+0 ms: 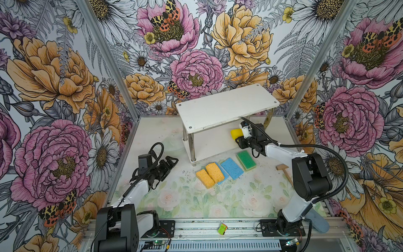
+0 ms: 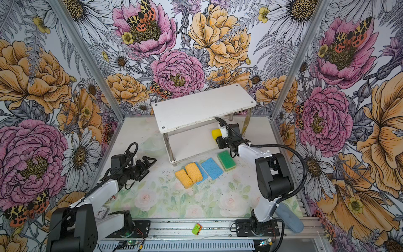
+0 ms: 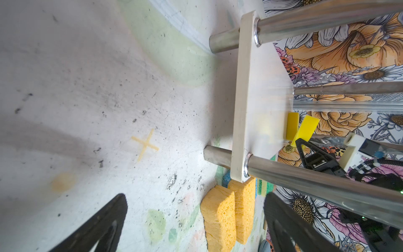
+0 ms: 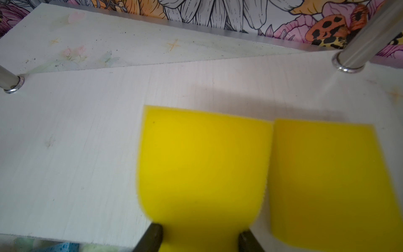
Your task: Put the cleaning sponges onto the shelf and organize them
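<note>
The shelf [image 1: 226,107] [image 2: 202,107] stands at the back of the table. My right gripper [image 4: 200,237] [image 1: 238,139] reaches under its top board, shut on a bright yellow sponge [image 4: 202,163] [image 1: 235,133], squeezed at its near end and tilted over the lower board [image 4: 76,141]. A second yellow sponge [image 4: 327,181] [image 3: 292,125] lies on that board beside it. In front of the shelf lie two orange-yellow sponges [image 1: 205,178] [image 2: 193,172], blue sponges [image 1: 232,168] and green-topped sponges [image 1: 246,160]. My left gripper [image 1: 172,162] [image 3: 196,199] is open and empty, left of them.
A small wooden mallet [image 1: 283,171] lies to the right of the green-topped sponges, near my right arm. The shelf's chrome legs [image 1: 193,150] stand close to the sponge row. A small green and orange object [image 1: 222,229] sits on the front rail. Patterned walls close in three sides.
</note>
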Controlling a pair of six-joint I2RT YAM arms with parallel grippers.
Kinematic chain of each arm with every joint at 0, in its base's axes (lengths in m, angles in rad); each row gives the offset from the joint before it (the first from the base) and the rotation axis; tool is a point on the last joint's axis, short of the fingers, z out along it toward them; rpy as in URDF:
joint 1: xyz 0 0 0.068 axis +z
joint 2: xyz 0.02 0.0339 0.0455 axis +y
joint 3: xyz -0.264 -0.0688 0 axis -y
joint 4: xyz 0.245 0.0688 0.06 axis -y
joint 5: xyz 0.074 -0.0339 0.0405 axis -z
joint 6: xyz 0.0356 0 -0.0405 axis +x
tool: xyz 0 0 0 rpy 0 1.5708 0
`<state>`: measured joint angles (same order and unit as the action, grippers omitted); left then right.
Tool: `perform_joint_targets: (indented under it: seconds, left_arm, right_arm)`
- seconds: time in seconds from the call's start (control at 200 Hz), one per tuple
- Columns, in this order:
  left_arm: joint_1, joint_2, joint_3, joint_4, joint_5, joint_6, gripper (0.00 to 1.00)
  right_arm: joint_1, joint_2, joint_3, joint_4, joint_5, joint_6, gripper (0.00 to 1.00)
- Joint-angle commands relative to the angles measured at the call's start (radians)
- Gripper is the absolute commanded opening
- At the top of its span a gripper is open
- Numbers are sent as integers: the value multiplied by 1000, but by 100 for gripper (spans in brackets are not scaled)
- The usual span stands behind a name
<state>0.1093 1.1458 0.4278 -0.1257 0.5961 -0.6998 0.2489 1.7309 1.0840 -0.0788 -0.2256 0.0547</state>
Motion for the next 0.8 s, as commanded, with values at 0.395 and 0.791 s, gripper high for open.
perform_joint_targets:
  seconds: [0.395, 0.791]
  left_arm:
    - [12, -10, -9, 14, 17, 16, 99]
    - [12, -12, -12, 12, 16, 16, 99]
  right_arm:
    - [-4, 59, 96, -74, -4, -10, 45]
    - [-4, 73, 118, -97, 12, -18, 46]
